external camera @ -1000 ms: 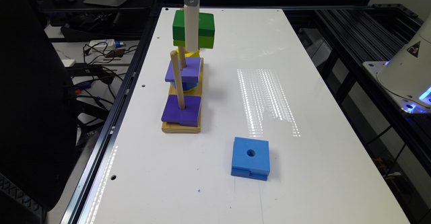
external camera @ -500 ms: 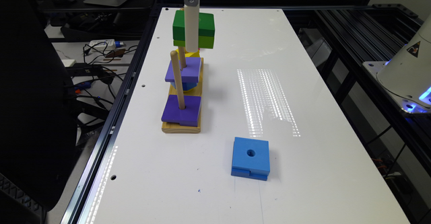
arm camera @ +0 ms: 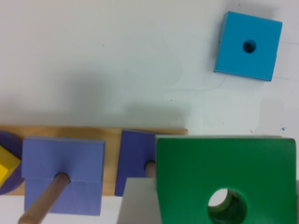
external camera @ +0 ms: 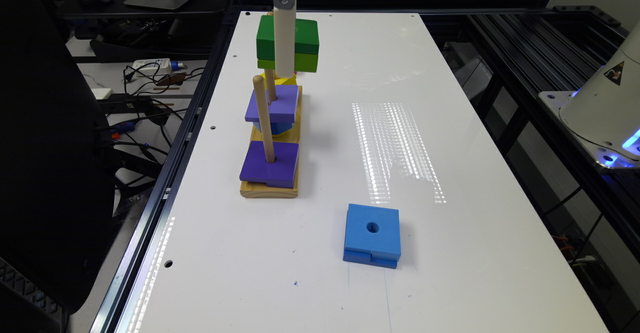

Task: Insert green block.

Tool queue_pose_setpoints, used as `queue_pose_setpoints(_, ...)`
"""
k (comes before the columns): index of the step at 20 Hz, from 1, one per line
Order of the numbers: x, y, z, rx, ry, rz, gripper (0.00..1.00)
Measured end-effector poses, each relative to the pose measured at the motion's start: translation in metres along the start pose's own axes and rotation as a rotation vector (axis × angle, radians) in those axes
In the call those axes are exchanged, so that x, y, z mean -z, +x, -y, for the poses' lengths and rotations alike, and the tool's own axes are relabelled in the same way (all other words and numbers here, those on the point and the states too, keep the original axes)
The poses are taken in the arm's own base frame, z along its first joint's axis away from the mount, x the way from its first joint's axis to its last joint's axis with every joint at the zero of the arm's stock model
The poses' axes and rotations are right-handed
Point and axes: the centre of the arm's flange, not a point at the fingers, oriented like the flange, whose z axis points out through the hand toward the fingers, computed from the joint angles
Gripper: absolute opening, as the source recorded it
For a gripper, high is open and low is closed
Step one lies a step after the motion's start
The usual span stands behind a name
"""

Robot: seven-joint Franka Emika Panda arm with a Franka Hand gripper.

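- Green block [external camera: 287,43] is up in the air, well above the counter [external camera: 450,123], over the near end of the wooden base [external camera: 269,189]; in the wrist view its hole [arm camera: 227,204] faces the camera.
- Claw [external camera: 284,48]: a white finger crosses the block's front face and the block hangs off the counter, so I judge it clamped on the block by its sides; how wide the claw stands, cannot tell.
- Handling, judged: rigid, light wood, painted faces likely a bit slick; flat opposite sides are the place to grip, keeping the hole clear.
- Base carries pegs: near peg [external camera: 263,118] with 1 purple square [external camera: 269,164], next peg with another purple square [external camera: 272,104] over a blue piece, a yellow piece [external camera: 280,80] beyond.
- Obstacles: tall bare pegs stand close beside the drop path; hole must line up with the peg or the block jams.
- Blue block [external camera: 372,234] lies well apart, no obstruction.
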Motion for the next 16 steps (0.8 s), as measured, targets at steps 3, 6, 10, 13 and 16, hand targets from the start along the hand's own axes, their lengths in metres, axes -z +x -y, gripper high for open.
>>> queue_pose_setpoints(3,0.0000,0.0000,0.0000,0.000,0.000,0.000,0.00)
queue_pose_setpoints(6,0.0000,0.0000,0.0000,0.000,0.000,0.000,0.00)
queue_pose_setpoints(10,0.0000,0.0002,-0.0001,0.000,0.000,0.000,0.00)
queue_pose_setpoints(13,0.0001,0.0032,-0.0021,-0.003,0.000,-0.001,0.00)
queue_pose_setpoints(16,0.0002,0.0070,-0.0046,-0.005,0.000,-0.001,0.00)
